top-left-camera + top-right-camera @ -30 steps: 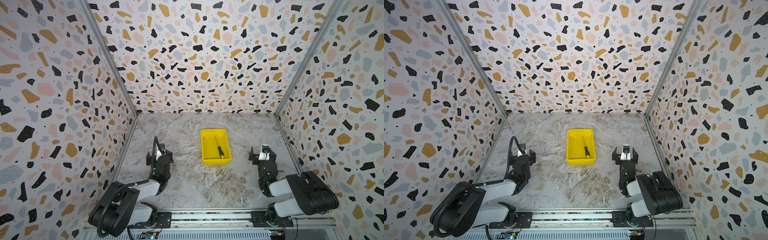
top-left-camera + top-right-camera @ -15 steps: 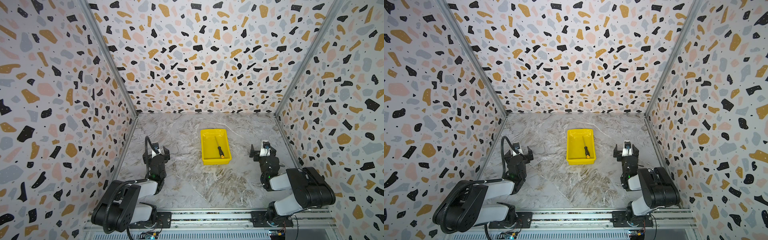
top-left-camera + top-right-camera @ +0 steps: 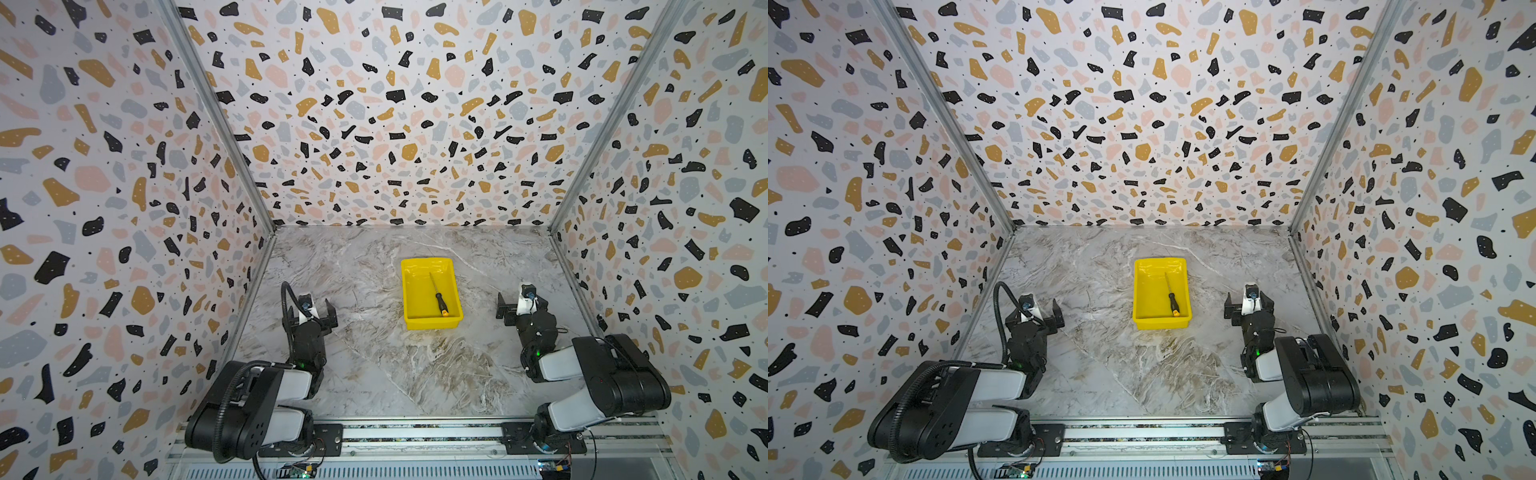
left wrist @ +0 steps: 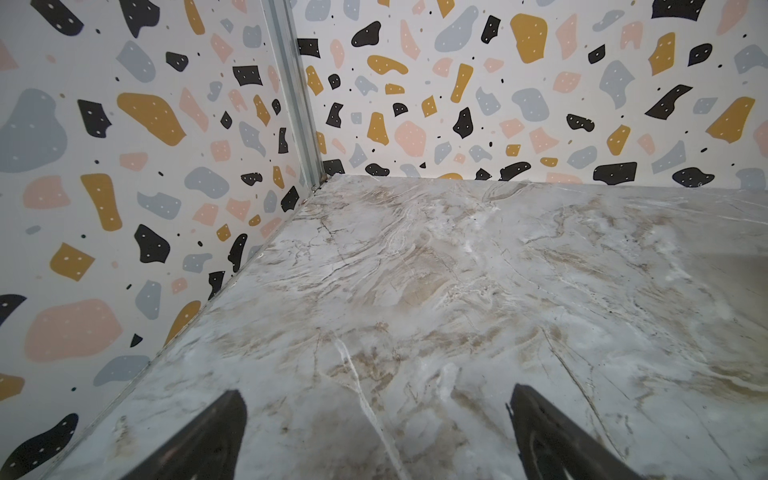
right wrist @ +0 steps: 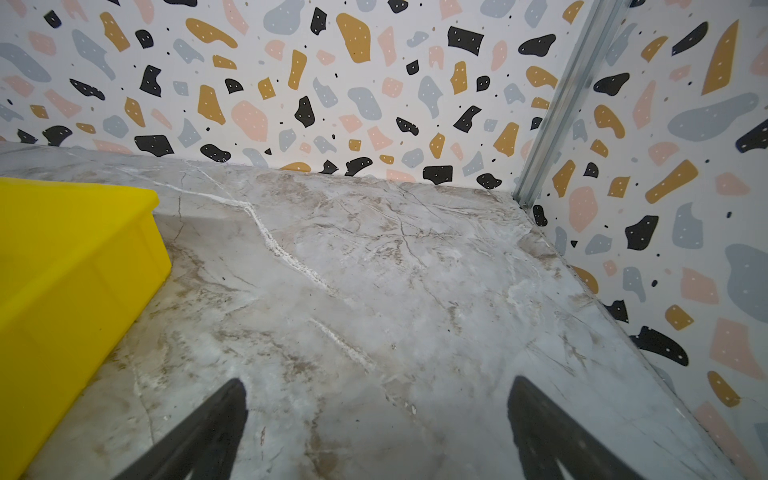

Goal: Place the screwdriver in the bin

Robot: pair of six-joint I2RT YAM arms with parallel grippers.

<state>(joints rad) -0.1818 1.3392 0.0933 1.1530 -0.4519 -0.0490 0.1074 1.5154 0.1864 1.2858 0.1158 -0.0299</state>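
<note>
In both top views the screwdriver (image 3: pixel 438 294) (image 3: pixel 1172 298) lies flat inside the bin (image 3: pixel 432 323) (image 3: pixel 1160 324), right of the bin's centre line, shaft toward the upper edge of the frame and yellow-orange butt close to the bin's near wall. The bin stands on the tabletop (image 3: pixel 374 365) just right of frame centre. Judged from this layout, the placement is complete and no object is left to move; at most the arms need parking. The left gripper (image 3: pixel 309 318) (image 3: pixel 1036 318) sits at the lower left of the frame and the right gripper (image 3: pixel 523 309) (image 3: pixel 1249 309) at the lower right, both low over the tabletop and well apart from the bin. In the left wrist view the left gripper (image 4: pixel 376 415) has its fingers (image 4: pixel 216 432) spread wide, with only bare tabletop between them; they grasp nothing. In the right wrist view the right gripper (image 5: pixel 376 411) likewise has its fingers (image 5: pixel 536 415) released and wide apart over bare tabletop (image 5: pixel 415 270); the bin's outer wall (image 5: pixel 75 270) shows nearby, clear of the fingers. Neither gripper touches the bin or the screwdriver.
</note>
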